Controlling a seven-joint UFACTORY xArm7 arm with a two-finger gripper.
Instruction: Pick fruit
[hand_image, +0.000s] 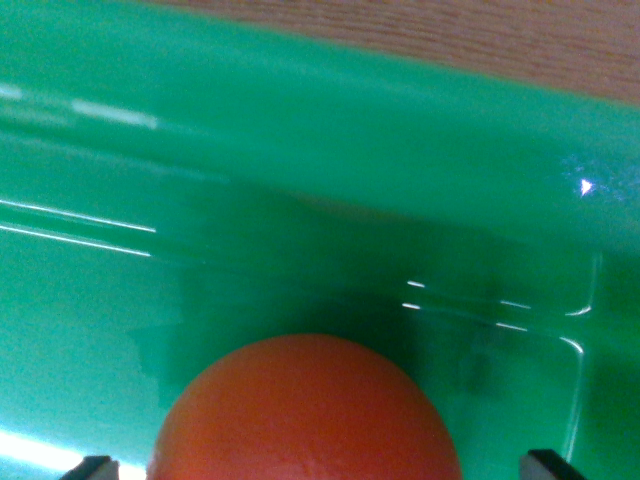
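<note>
While the gripper (318, 468) stood wide open, its fingertips (92, 466) flanked an orange (305, 415) at six o'clock without touching. Green tray (300, 180) lay beneath.

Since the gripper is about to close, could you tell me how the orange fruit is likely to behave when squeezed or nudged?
The orange fruit looks round, so it would probably roll if nudged on the smooth, glossy green bin. Its skin appears finely dimpled, which should give some grip. The fingertips flank it at the frame's bottom corners, so a centred squeeze seems likely.
</note>
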